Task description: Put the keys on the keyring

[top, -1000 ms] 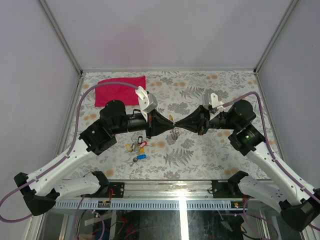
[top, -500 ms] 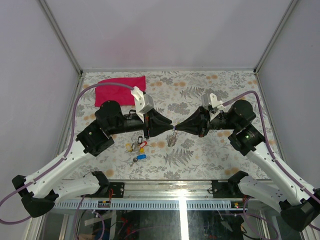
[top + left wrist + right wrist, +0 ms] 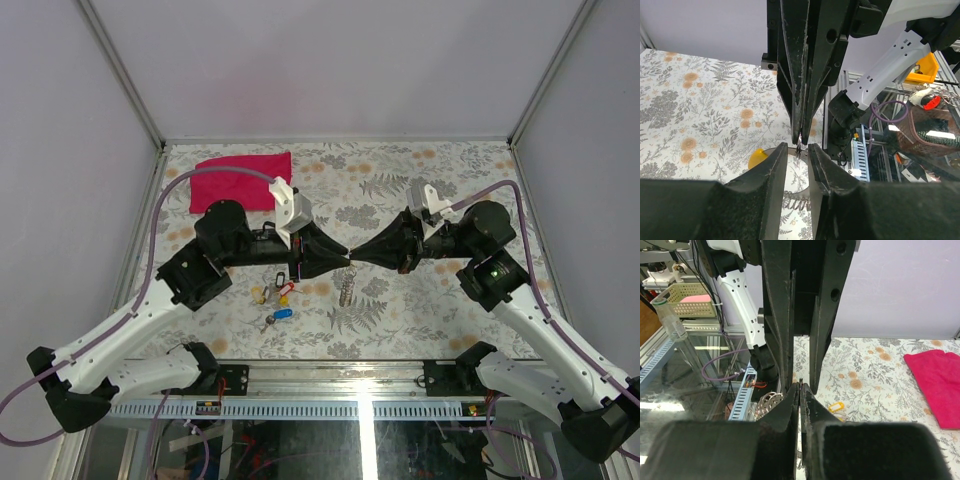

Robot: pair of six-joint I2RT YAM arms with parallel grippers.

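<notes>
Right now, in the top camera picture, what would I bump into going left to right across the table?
The red cloth → keys → keyring. The left tool and right tool meet just over the keyring, so I skip them.

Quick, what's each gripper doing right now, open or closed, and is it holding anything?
Left gripper: open, gripping nothing.
Right gripper: closed on the keyring.

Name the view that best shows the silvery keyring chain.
Top external: the silvery keyring chain shows whole, unobstructed. Left wrist shows only a few links low in frame; right wrist, a partly hidden bunch.
</notes>
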